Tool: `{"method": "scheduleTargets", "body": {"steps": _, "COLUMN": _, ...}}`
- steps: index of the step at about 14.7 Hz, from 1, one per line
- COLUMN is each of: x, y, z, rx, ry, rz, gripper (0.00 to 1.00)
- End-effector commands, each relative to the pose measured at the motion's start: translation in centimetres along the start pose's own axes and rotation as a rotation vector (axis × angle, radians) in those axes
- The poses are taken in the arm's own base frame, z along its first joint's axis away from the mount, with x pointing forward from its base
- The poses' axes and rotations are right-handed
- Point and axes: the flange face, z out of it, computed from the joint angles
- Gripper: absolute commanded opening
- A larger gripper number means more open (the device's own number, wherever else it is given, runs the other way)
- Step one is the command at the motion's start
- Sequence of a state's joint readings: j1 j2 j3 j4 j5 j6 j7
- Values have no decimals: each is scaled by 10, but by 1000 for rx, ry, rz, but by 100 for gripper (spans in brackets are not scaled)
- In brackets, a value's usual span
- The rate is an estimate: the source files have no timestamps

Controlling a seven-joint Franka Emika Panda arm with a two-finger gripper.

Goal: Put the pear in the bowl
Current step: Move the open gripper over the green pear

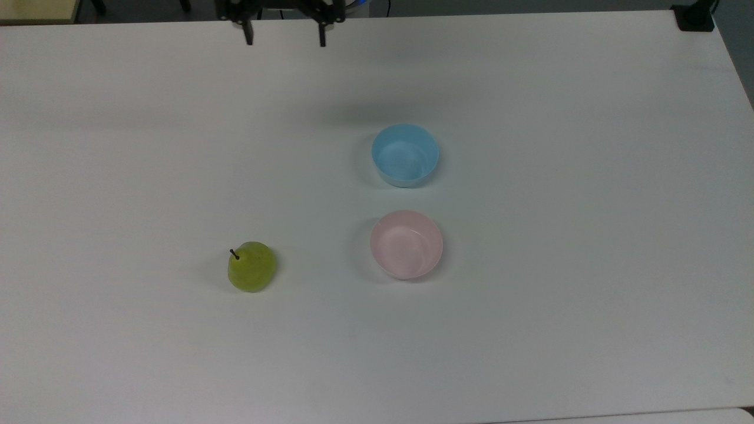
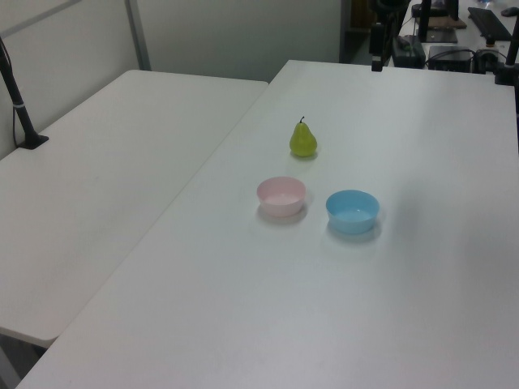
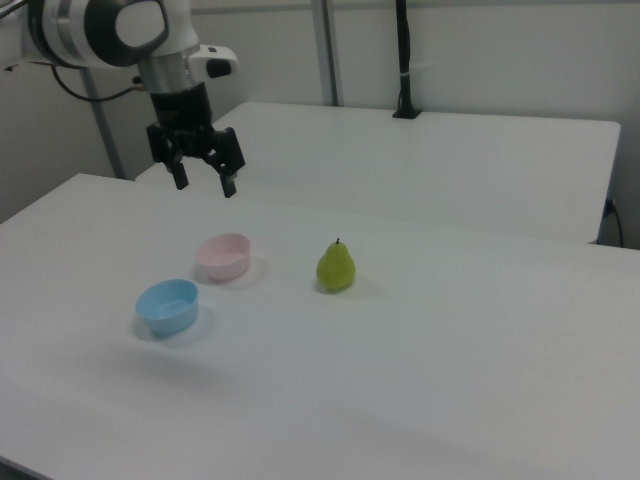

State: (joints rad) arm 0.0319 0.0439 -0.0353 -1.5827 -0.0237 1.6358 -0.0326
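Observation:
The yellow-green pear (image 1: 252, 267) (image 2: 303, 140) (image 3: 337, 266) stands upright on the white table, stem up. The pale pink bowl (image 1: 406, 244) (image 2: 281, 196) (image 3: 224, 256) sits apart from it, to the top view's right. My gripper (image 1: 285, 40) (image 3: 204, 183) hangs open and holds nothing, high above the table near its far edge in the top view, well away from both pear and bowl. In the left view one dark finger (image 2: 376, 61) shows at the table's far end.
A light blue bowl (image 1: 405, 155) (image 2: 353, 211) (image 3: 168, 305) sits beside the pink one, on the side nearer my gripper in the top view. A second white table (image 2: 105, 162) adjoins this one. A black post (image 3: 403, 60) stands on it.

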Motion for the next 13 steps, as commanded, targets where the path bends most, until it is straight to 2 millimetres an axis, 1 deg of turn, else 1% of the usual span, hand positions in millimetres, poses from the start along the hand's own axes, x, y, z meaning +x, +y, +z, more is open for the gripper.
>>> {"method": "scheduleTargets", "body": {"steps": 1, "x": 21, "y": 37, "z": 15, "rx": 11, "ry": 51, "rz": -44, "gripper": 100}}
{"method": "scheduleTargets", "body": {"steps": 2, "x": 28, "y": 45, "z": 23, "rx": 9, "ry": 69, "rz": -55, "gripper": 100}}
{"method": "scheduleTargets", "body": {"steps": 4, "x": 44, "y": 59, "z": 44, "rx": 2, "ry": 94, "rz": -69, "gripper": 100}}
{"method": "scheduleTargets", "body": {"steps": 6, "x": 61, "y": 71, "z": 71, "rx": -6, "ry": 119, "rz": -54, "gripper": 100}}
{"method": "scheduleTargets", "body": {"steps": 7, "x": 73, "y": 77, "z": 91, "rx": -12, "ry": 132, "rz": -50, "gripper": 100}}
{"method": "scheduleTargets", "body": {"steps": 8, "x": 79, "y": 81, "z": 104, "rx": -19, "ry": 138, "rz": -49, "gripper": 100}}
{"method": "scheduleTargets", "body": {"steps": 9, "x": 88, "y": 89, "z": 124, "rx": -29, "ry": 147, "rz": -43, "gripper": 100}}
{"method": "scheduleTargets", "body": {"steps": 11, "x": 102, "y": 91, "z": 146, "rx": -39, "ry": 175, "rz": -44, "gripper": 100}}
{"method": "scheduleTargets", "body": {"steps": 13, "x": 115, "y": 88, "z": 172, "rx": -47, "ry": 210, "rz": -52, "gripper": 100}}
